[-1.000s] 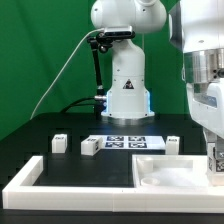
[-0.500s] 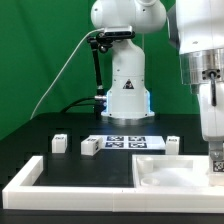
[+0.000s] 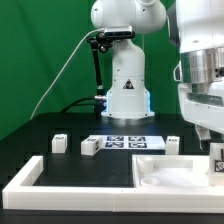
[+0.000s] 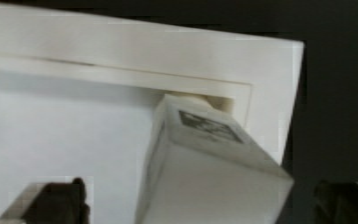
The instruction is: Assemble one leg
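White plastic leg [image 4: 211, 150] stands at the panel [image 4: 87, 110] corner, between the gripper [image 4: 194, 200] fingers; grip contact cannot be confirmed. Keep it upright and aligned while seating.

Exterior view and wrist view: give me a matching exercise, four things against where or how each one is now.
1 marker board
2 panel
3 border frame
4 pincer

A open, fingers either side of a leg
B front, exterior view's left
C back of the table, between loose legs
D exterior view's right, below the arm

Pairs: 1-C, 2-D, 3-B, 4-A.
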Motion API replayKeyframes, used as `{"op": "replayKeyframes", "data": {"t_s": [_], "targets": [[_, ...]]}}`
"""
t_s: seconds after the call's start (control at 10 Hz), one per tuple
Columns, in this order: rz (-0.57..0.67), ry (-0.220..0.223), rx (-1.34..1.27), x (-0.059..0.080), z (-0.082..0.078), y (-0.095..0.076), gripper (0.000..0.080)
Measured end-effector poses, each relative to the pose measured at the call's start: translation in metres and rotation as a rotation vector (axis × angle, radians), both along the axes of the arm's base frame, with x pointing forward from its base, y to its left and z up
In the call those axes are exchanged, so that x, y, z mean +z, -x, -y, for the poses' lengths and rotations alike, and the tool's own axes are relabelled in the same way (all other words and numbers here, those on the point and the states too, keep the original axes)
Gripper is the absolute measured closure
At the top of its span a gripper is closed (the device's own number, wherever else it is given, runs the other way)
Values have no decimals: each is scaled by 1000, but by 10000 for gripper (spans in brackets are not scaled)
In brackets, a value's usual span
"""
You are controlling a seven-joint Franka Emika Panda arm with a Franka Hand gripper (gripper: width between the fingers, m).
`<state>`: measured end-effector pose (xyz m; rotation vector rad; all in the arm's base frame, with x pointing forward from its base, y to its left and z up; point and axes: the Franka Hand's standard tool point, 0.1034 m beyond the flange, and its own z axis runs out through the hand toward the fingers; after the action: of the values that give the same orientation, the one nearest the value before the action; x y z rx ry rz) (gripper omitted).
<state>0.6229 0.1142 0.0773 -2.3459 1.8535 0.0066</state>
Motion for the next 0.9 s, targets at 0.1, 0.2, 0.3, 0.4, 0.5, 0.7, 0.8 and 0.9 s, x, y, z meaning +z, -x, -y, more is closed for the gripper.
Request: {"op": "replayKeyframes", "data": {"t_s": [0.1,0.2,0.3,0.4,0.5,0.7,0.8,0.9], "targets": [[16,9,108,1,-2,-1,151],[25,19,197,1,-5,0,151],[38,36,319,0,-6,0,151],[48,48,422,0,-8,1,151],[59,66,542,0,-9,1,151],[71,115,769,-1,-8,1,151],[78,138,888,-1,-6,0,151],[81,156,971,0,-7,0,151]]}}
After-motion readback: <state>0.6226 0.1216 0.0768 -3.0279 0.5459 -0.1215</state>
